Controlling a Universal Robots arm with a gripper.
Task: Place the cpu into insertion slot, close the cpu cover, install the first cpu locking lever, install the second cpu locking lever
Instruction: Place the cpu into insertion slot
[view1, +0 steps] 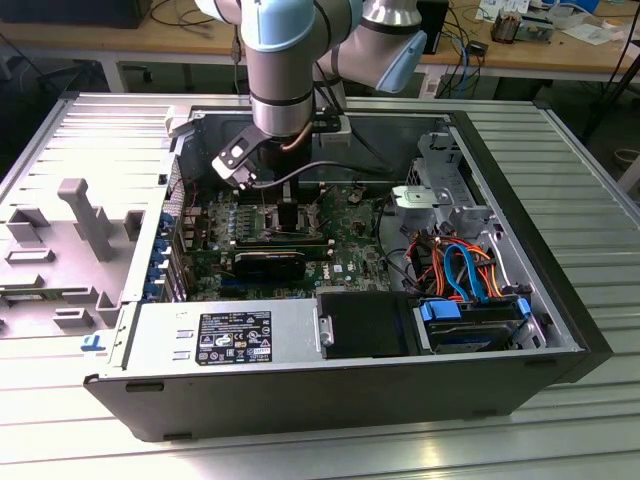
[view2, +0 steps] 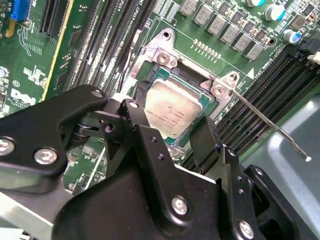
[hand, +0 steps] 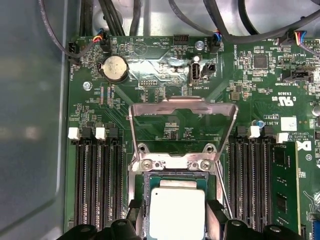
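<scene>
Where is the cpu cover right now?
In the first wrist view the cpu cover is swung open off the insertion slot. It is hinged at the rim beside the cpu, between the two banks of memory slots.

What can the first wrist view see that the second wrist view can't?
First wrist view, not the second: the cover tipped up open, a round battery, and dark cables.
Second wrist view, not the first: a row of grey square blocks beside the slot, and the black links and screws of the tool.
Both wrist views: the cpu lying flat in the slot, with the tool close by it.
</scene>
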